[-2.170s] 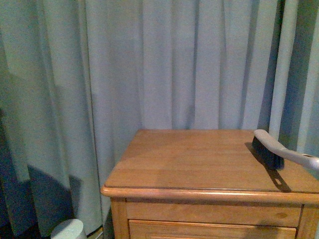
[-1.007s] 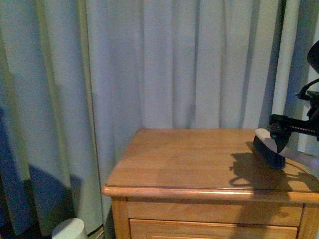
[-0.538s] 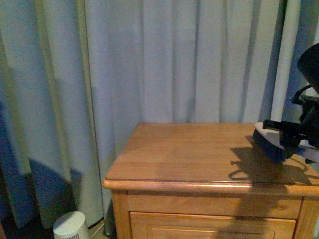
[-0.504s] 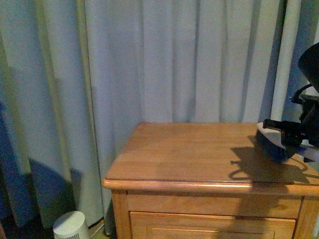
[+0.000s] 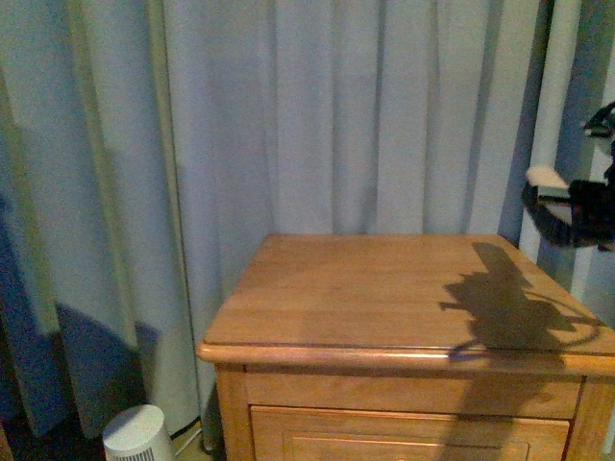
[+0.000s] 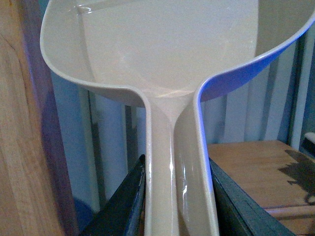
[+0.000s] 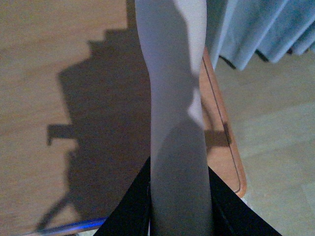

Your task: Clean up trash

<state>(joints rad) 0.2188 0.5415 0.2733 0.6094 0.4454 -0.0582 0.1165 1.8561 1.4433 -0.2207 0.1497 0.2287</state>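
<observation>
No trash shows in any view. My right gripper [image 7: 178, 206] is shut on the pale handle of the brush [image 7: 172, 98], held in the air over the wooden nightstand [image 5: 384, 298] near its right edge. In the front view the brush [image 5: 550, 206] hangs at the far right, above the tabletop, casting a shadow on the wood. My left gripper [image 6: 178, 206] is shut on the handle of the pale dustpan [image 6: 167, 54], whose scoop looks bare inside. The dustpan is held beside the nightstand [image 6: 256, 172], out of the front view.
Grey-blue curtains [image 5: 288, 125] hang close behind and to the left of the nightstand. A small white round appliance [image 5: 137, 434] stands on the floor at its left. A drawer front [image 5: 404, 432] sits under the top. Pale floor [image 7: 275, 147] lies beyond the nightstand's edge.
The brush has lifted off the tabletop and now hangs higher at the right. Its shadow on the wood has grown and shifted.
</observation>
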